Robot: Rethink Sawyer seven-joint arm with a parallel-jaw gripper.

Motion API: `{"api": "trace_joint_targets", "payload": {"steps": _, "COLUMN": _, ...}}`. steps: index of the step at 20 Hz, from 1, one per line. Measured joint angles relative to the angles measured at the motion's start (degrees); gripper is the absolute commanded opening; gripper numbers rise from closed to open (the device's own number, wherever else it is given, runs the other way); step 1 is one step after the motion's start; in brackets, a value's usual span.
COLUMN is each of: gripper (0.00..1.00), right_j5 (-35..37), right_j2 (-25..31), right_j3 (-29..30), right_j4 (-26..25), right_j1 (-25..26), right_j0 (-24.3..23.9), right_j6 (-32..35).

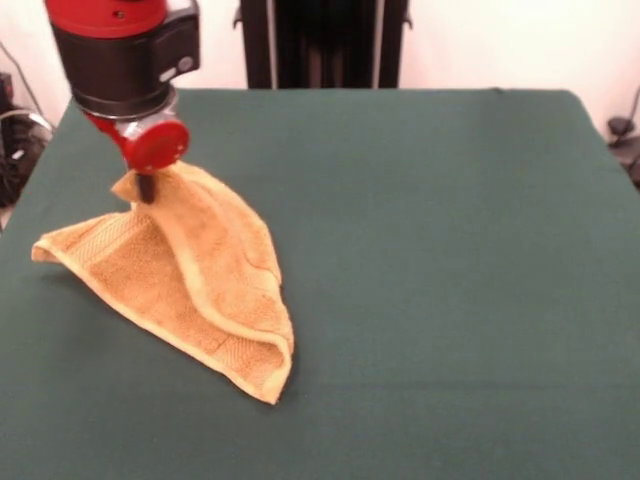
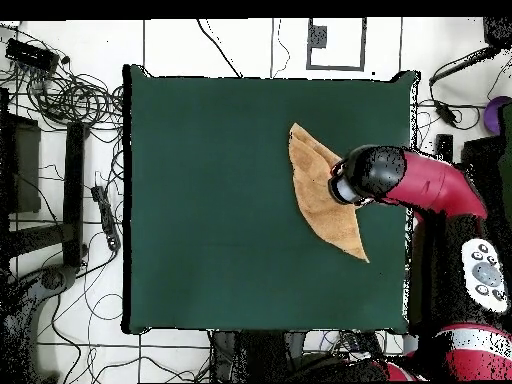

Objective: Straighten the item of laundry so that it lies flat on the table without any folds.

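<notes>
Towel point(image 1: 190, 280) first, since that is what my claw point(image 1: 146, 188) has: the dark fingers are pinched tight on one corner of it, just under the red disc point(image 1: 157, 143) at the wrist, and that corner is lifted clear of the table point(image 1: 450, 250). From the pinched point I see the cloth hanging down and fanning out like a tent, folded over on itself, with one tip trailing toward the left edge in the front view and another reaching toward the camera, both resting on the green surface. A woven band shows along the lower fold. Above the claw the black wrist housing and red arm point(image 1: 120, 40) come down from the top left corner of the front view. Looking straight down, the towel point(image 2: 322, 192) appears as a long tan wedge near the table's point(image 2: 220, 200) right side, its upper point toward the far edge and its lower point toward the robot's base, with the arm's point(image 2: 430, 185) black end point(image 2: 365, 172) covering the cloth's right margin. I cannot see the claw itself from overhead. Cables point(image 2: 70, 95) lie on the floor beside the table.
</notes>
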Motion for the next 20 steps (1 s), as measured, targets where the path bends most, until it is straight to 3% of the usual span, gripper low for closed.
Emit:
{"api": "trace_joint_targets", "payload": {"steps": 8, "gripper": 0.00, "right_j5": -3.70, "right_j2": -1.96, "right_j3": 6.83, "right_j4": 7.45, "right_j1": -0.05, "right_j0": 3.29, "right_j6": 1.89}}
{"api": "trace_joint_targets", "payload": {"steps": 20, "gripper": 0.00, "right_j5": -8.40, "right_j2": -5.61, "right_j3": 17.33, "right_j4": 17.33, "right_j1": -2.69, "right_j0": 12.89, "right_j6": 8.31}}
